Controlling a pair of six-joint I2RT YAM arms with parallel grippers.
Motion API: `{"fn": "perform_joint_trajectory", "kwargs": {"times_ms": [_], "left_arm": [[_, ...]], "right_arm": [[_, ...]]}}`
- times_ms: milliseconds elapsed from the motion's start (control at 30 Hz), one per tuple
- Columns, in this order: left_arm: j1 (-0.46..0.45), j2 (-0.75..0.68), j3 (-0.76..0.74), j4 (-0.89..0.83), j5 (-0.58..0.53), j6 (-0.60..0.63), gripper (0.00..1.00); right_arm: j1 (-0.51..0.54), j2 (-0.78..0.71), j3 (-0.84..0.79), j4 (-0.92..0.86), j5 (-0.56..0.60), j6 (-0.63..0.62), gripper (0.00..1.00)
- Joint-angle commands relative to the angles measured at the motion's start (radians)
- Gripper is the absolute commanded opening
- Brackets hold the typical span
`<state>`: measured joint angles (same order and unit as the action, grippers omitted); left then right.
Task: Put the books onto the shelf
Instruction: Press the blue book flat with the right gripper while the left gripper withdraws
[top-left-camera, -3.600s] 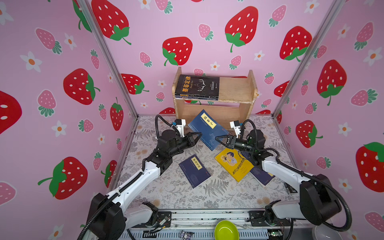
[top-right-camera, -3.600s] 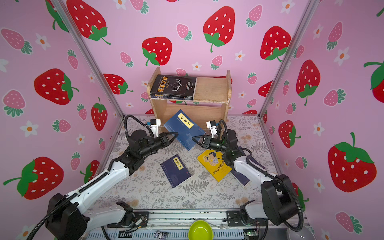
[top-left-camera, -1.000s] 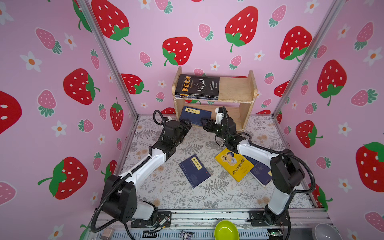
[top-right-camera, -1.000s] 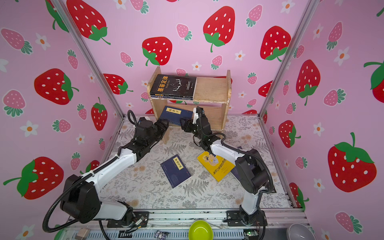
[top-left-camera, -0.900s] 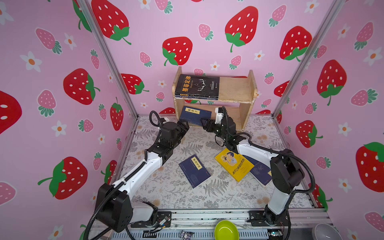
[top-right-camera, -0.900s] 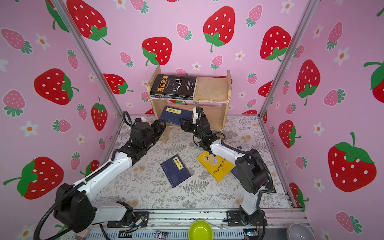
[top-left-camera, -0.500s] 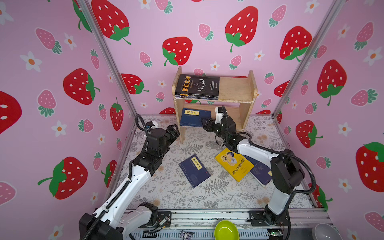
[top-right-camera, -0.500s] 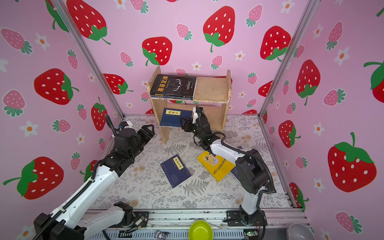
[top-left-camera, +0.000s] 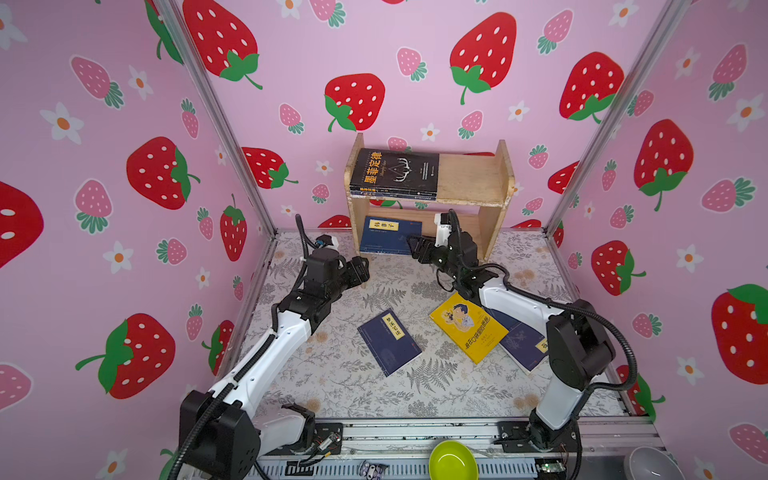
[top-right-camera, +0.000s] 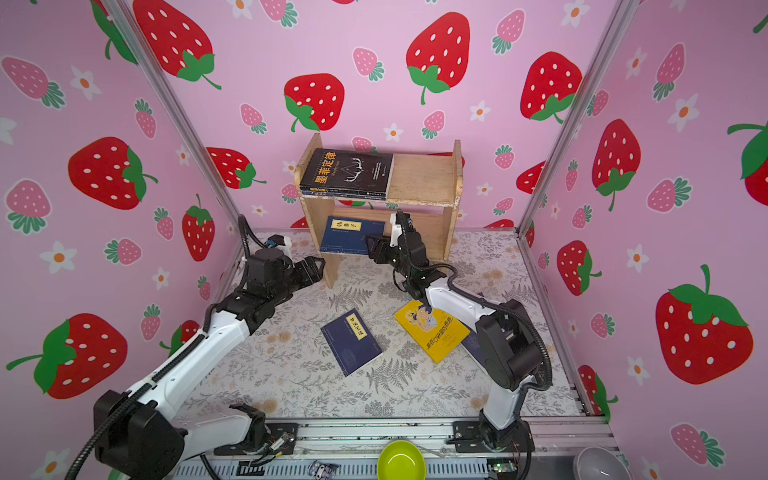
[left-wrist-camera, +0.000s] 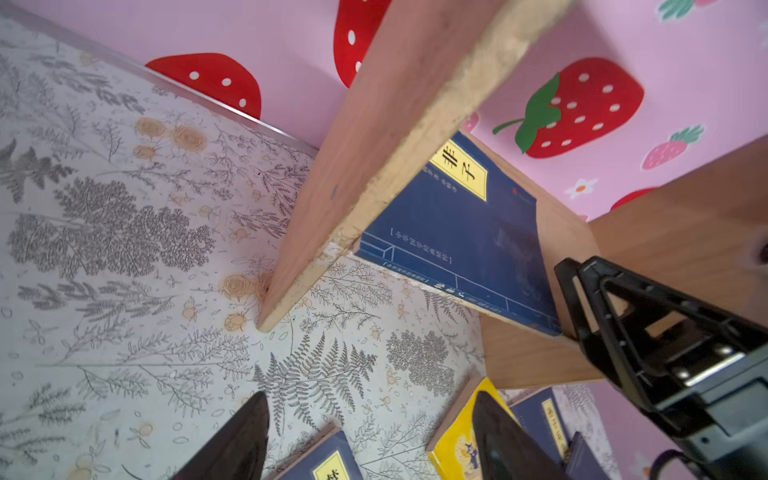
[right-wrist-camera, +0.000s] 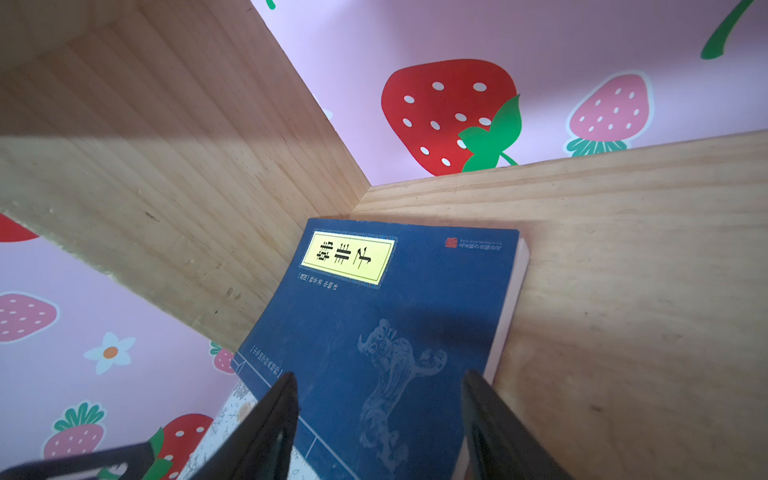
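Note:
The wooden shelf (top-left-camera: 471, 178) (top-right-camera: 422, 176) stands against the back wall. A black book with antlers (top-left-camera: 395, 172) (top-right-camera: 347, 170) lies on its top tier over another book's spine. A navy book (top-left-camera: 390, 235) (top-right-camera: 351, 235) (left-wrist-camera: 457, 232) (right-wrist-camera: 395, 324) lies flat on the lower tier. My right gripper (top-left-camera: 417, 249) (top-right-camera: 374, 249) (right-wrist-camera: 379, 376) hovers open over that book's front edge. My left gripper (top-left-camera: 359, 268) (top-right-camera: 313, 268) (left-wrist-camera: 370, 401) is open and empty beside the shelf's left leg. On the floor lie a navy book (top-left-camera: 388, 340) (top-right-camera: 351, 340), a yellow book (top-left-camera: 467, 326) (top-right-camera: 430, 330) and a navy book (top-left-camera: 521, 345) partly under it.
Pink strawberry walls close in on three sides, with metal posts at the back corners. A rail runs along the front edge, with a green bowl (top-left-camera: 453, 461) and a grey bowl (top-left-camera: 652, 465) below it. The shelf's side panel (left-wrist-camera: 395, 145) stands close before the left wrist camera.
My left gripper has let go and pulled back left from the shelf opening to beside its leg. The navy book has settled straighter and deeper on the lower tier. The right gripper moved forward to the shelf opening and opened.

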<state>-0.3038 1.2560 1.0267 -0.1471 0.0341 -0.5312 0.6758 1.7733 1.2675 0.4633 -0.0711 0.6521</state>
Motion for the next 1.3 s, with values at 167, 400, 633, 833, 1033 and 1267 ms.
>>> {"fn": "perform_joint_trajectory", "kwargs": {"times_ms": [167,400,633,833,1033,1267], "left_arm": [[0.069,0.088,0.131,0.007,0.08,0.282,0.75],[0.08,0.166,0.138,0.052,0.149,0.303,0.68],[0.08,0.186,0.131,0.069,0.153,0.33,0.68],[0.081,0.219,0.136,0.103,0.12,0.328,0.65],[0.081,0.255,0.155,0.112,0.088,0.334,0.6],[0.081,0.27,0.153,0.138,0.049,0.326,0.56]], "right_arm": [[-0.012,-0.013,-0.045,-0.089,-0.075,-0.031,0.63],[-0.01,0.008,-0.037,-0.092,-0.093,-0.03,0.62],[-0.01,0.046,-0.004,-0.106,-0.113,-0.015,0.61],[-0.01,0.071,0.019,-0.106,-0.127,-0.001,0.61],[-0.009,0.101,0.05,-0.104,-0.144,0.015,0.6],[-0.007,0.141,0.088,-0.101,-0.16,0.032,0.59]]}}
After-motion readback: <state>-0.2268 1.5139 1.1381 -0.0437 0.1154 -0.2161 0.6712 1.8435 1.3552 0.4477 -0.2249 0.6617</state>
